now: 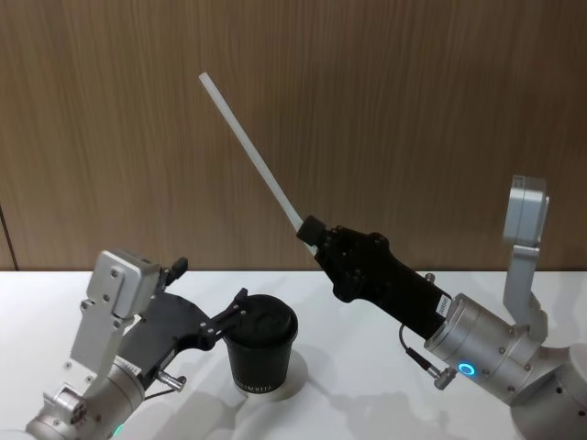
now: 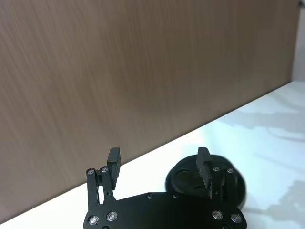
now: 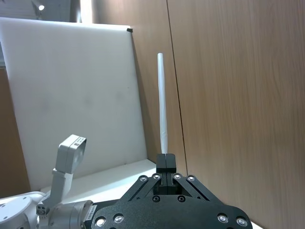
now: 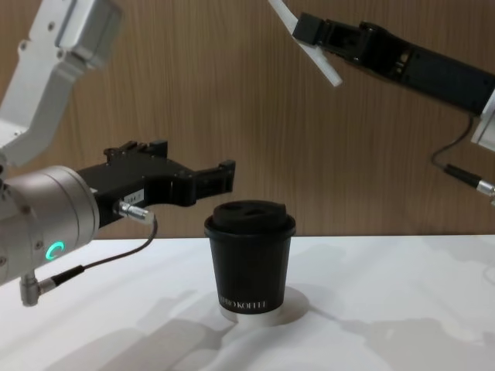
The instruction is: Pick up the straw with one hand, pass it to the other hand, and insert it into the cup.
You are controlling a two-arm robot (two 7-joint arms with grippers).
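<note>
High above the white table (image 4: 402, 309), the slim all-black right tool (image 1: 310, 229) pinched the lower end of the thin white plastic straw (image 1: 248, 147), which slanted upward. The left tool (image 2: 158, 157), fingers spread, hovered just beside the small black lidded paper cup (image 4: 249, 263) on the table.

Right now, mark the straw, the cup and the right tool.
straw (image 1: 249, 150): head view, middle of its shaft.
cup (image 4: 249, 263): chest view, side wall.
right tool (image 1: 310, 229): head view, between its tips, shut on the straw.
</note>
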